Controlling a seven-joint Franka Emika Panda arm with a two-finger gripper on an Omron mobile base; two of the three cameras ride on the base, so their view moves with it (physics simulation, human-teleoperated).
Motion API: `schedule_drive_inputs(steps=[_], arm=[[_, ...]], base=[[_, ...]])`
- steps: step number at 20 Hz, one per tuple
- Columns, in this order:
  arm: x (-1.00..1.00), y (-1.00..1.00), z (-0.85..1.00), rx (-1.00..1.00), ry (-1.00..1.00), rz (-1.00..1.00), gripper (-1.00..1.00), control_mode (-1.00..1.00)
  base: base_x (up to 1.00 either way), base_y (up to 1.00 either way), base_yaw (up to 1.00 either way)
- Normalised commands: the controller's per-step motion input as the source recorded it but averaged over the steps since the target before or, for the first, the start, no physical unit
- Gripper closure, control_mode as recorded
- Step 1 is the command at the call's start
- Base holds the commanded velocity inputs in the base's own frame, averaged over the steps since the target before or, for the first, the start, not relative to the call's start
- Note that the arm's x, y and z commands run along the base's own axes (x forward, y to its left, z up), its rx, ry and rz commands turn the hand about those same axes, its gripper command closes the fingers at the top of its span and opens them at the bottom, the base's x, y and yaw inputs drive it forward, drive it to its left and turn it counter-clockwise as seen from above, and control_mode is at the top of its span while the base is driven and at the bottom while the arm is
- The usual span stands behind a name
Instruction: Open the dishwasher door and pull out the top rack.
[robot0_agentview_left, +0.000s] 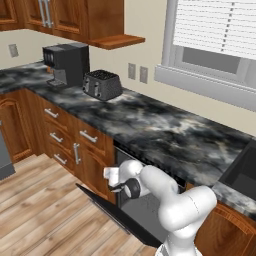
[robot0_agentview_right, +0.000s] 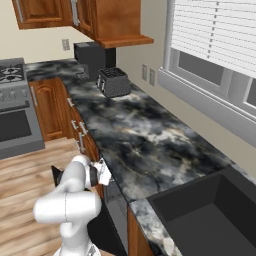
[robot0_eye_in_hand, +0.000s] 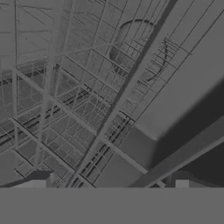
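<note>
Arm bent low at lower centre of frame, hand at the dishwasher opening.
Dishwasher door dropped open, lower centre. Gripper at the cavity mouth; its jaws are parted. Top rack wire grid spreads across hand view.

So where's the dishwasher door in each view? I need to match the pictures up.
Left base view: the dishwasher door is swung down, low centre, running from under the counter toward the floor beside the arm.
Right base view: a dark sliver at lower left, mostly hidden behind the arm.
Hand view: I cannot pick out the door; the wire top rack is close up.
Shared landmark: the black toaster on the counter.
</note>
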Motion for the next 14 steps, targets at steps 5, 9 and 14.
schedule_drive_inputs(steps=[5,9,14], arm=[[0.28,-0.76,-0.89,0.34,0.15,-0.11,-1.00,-1.00],[-0.30,-0.31,-1.00,0.30,0.18,-0.06,-1.00,-1.00],[-0.78,0.04,-1.00,0.17,0.18,-0.01,-1.00,-1.00]], base=[[0.00,0.00,0.00],[0.00,0.00,0.00],[0.00,0.00,0.00]])
